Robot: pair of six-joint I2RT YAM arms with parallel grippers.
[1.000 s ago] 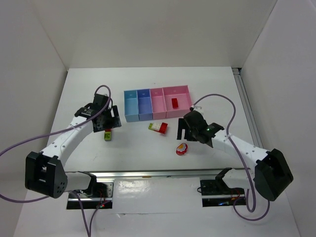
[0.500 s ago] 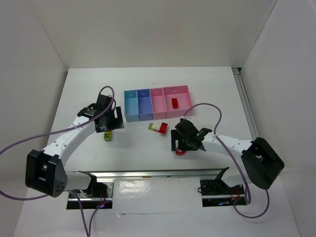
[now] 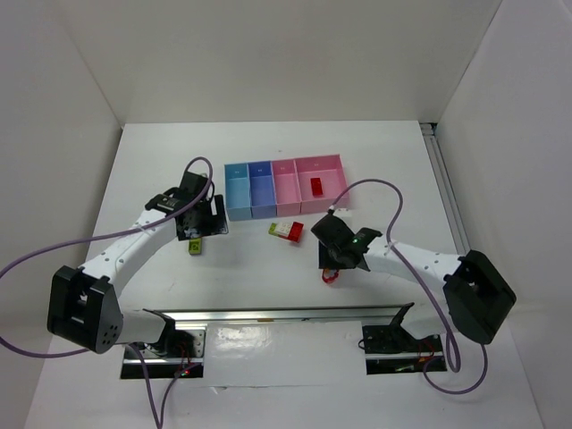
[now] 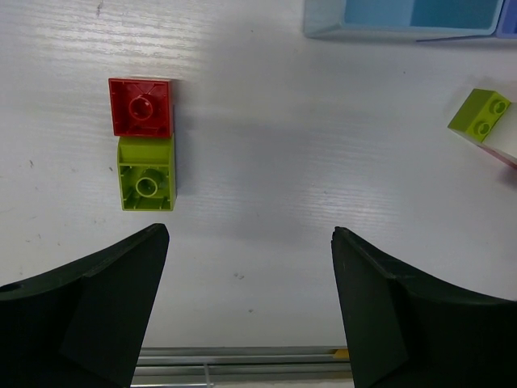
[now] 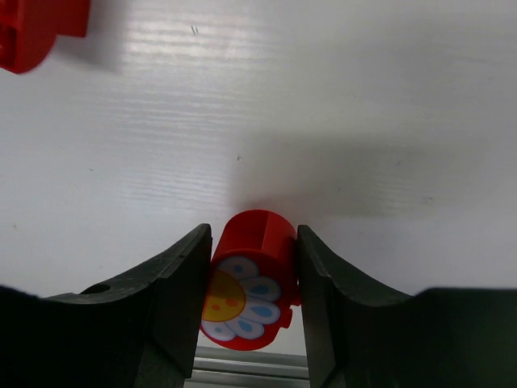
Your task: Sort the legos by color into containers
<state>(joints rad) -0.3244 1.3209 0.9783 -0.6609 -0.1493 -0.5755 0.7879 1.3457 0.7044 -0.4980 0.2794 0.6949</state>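
Observation:
My right gripper [image 5: 252, 242] is shut on a round red lego with a daisy face [image 5: 250, 287], low over the table near the front edge [image 3: 331, 273]. The left gripper [image 4: 249, 234] hangs open over bare table. A red brick [image 4: 141, 107] and a yellow-green brick [image 4: 146, 173] lie joined ahead and to its left. The containers [image 3: 284, 207] stand in a row at mid table: light blue, darker blue, pink and a wider pink one that holds a red brick [image 3: 316, 186]. A small cluster of yellow-green, white and red legos [image 3: 286, 230] lies in front of the bins.
A metal rail [image 3: 268, 315] runs along the table's near edge, just behind both grippers. White walls enclose the table on three sides. Purple cables loop from both arms. The corner of the light blue bin [image 4: 323, 24] shows in the left wrist view.
My right arm swung left and down to the red daisy lego and its jaws shut on it. The left arm shifted slightly right, its jaws still open.

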